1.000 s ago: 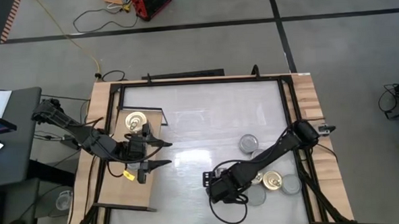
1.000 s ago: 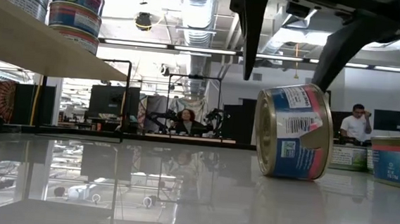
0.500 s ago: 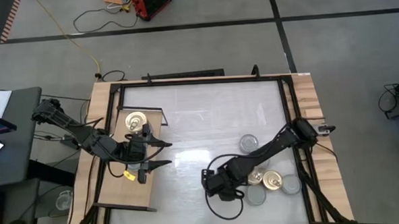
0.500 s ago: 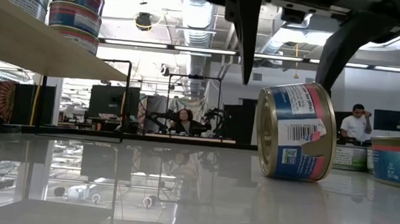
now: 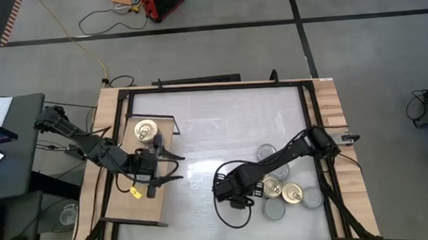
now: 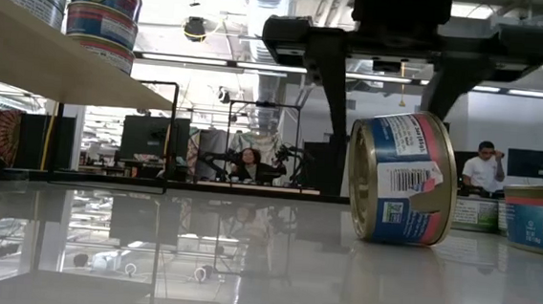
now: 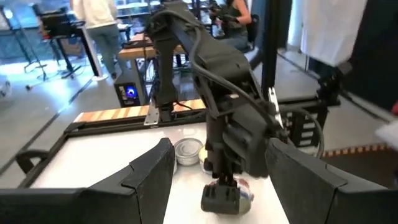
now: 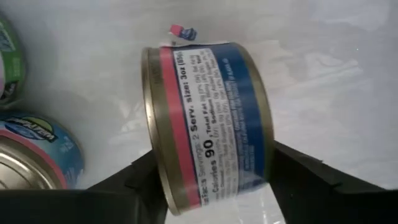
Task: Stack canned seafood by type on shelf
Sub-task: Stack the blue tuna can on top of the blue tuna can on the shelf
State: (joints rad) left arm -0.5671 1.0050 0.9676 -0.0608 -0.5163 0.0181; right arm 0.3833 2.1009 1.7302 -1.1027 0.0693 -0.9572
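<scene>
One blue-and-pink labelled round tin, on its edge, lower centre of white tabletop. Right gripper directly above, fingers wide, straddling tin w/o touching. Risk: tin rolls if one finger nudges first. Left gripper over wooden shelf, frame left, part open, empty.

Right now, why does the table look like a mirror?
In the low view the glossy white table reflects the ceiling lights and the tin on its edge; in the high view the table shows a pale patch of glare; the right wrist view shows it softly shiny.
</scene>
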